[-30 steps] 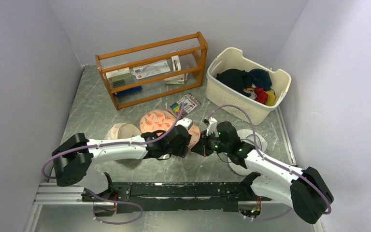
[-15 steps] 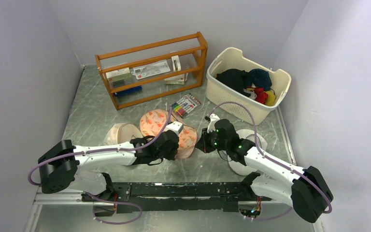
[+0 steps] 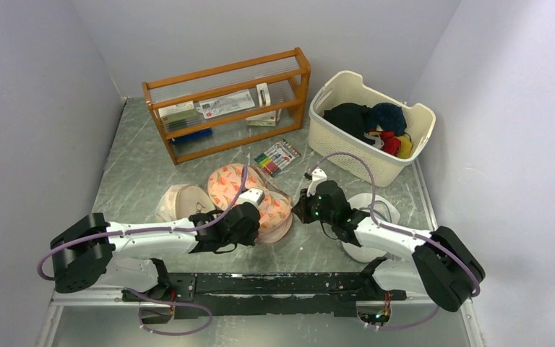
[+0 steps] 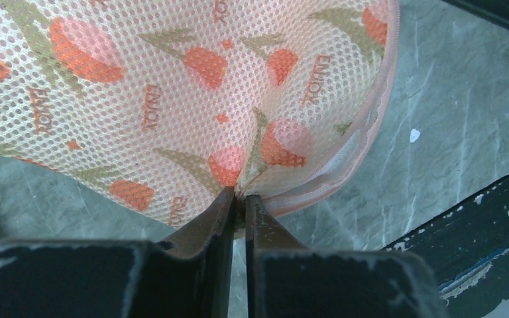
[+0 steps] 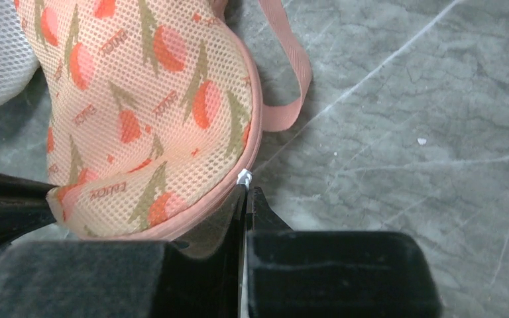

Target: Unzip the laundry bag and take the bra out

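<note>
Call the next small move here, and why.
Probably draw the right tool along the pink rim of the laundry bag, taking the zip pull with it. That tool is shut on the white pull, the left tool pinches the mesh as an anchor, and the zip looks closed.

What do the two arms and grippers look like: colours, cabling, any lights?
Both arms match: left arm and right arm have white rounded links with black blocky joint housings. A lilac cable loops loosely along each. Small green lights glow on the right wrist. Left gripper and right gripper have plain black fingers tapering to the tips.
</note>
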Tool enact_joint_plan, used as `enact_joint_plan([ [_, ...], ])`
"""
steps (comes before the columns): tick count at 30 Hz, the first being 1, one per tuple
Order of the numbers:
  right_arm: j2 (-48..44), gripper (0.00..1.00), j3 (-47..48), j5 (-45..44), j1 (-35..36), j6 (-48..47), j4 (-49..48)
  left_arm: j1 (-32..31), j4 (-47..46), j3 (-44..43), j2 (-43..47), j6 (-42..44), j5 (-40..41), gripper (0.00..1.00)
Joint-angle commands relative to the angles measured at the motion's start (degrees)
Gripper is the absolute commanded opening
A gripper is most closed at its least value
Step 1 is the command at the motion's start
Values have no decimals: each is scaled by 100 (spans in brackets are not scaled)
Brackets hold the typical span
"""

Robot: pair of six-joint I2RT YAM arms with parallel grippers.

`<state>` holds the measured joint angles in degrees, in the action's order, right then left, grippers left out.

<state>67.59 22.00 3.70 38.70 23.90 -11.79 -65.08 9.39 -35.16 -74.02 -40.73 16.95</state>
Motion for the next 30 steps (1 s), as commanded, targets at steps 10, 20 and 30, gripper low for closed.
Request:
enact_joint_plan([
  [10, -366, 0, -47, 723, 2, -473, -391, -23, 623, -706, 786, 377, -530, 65],
  [20, -1108, 0, -360, 1346, 170, 193, -389, -23, 479, -1710, -206, 544, -306, 73],
  [30, -1311, 0, -485, 976, 703, 350, -329, -22, 460, -1785, -925, 514, -219, 57],
])
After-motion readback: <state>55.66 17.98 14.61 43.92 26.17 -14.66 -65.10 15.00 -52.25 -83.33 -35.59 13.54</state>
